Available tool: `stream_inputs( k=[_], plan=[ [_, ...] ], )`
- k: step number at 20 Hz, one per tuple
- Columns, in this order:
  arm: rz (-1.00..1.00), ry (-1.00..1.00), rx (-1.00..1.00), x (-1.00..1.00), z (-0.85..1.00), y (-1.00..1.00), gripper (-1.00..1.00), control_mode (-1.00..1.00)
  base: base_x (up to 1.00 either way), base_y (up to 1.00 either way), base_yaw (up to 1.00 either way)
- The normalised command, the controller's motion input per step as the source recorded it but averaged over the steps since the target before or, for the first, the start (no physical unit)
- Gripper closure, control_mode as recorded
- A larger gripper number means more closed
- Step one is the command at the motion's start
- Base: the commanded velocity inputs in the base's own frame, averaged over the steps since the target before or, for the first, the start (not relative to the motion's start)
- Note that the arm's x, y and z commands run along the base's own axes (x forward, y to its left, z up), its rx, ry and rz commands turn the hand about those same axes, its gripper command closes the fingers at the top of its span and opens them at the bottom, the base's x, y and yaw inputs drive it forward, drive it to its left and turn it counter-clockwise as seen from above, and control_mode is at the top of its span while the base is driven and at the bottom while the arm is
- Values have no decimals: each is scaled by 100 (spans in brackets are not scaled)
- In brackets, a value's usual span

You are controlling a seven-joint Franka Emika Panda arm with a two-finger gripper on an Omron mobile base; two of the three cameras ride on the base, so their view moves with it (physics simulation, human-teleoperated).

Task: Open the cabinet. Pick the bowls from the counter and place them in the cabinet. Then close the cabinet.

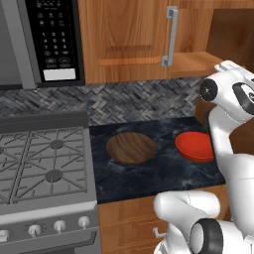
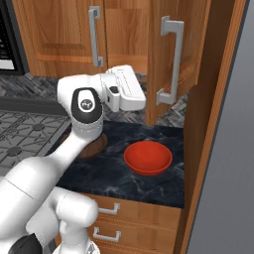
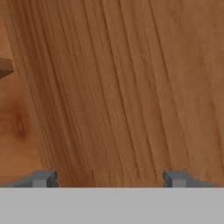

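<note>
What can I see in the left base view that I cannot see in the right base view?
Left base view: the black microwave and the whole dark brown wood-grain bowl.
Right base view: the swung-open warm-brown wooden cabinet door, and drawer handles under the counter.
Both: the glossy red bowl on the dark marbled counter, and the grey gas stove.

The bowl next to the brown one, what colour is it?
The bowl is glossy red, best seen in the right base view.

Bowls [image 1: 131, 148] on counter [image 1: 149, 178] — below cabinet [image 1: 124, 39].
</note>
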Motion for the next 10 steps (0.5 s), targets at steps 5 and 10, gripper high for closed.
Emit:
stream_inputs(
  k=[5, 10],
  plan=[
    [-13, 0, 0, 3, 0, -78, -100, -100, 0, 0, 0],
    [-8, 0, 0, 18, 0, -42, -100, -100, 0, 0, 0]
  ],
)
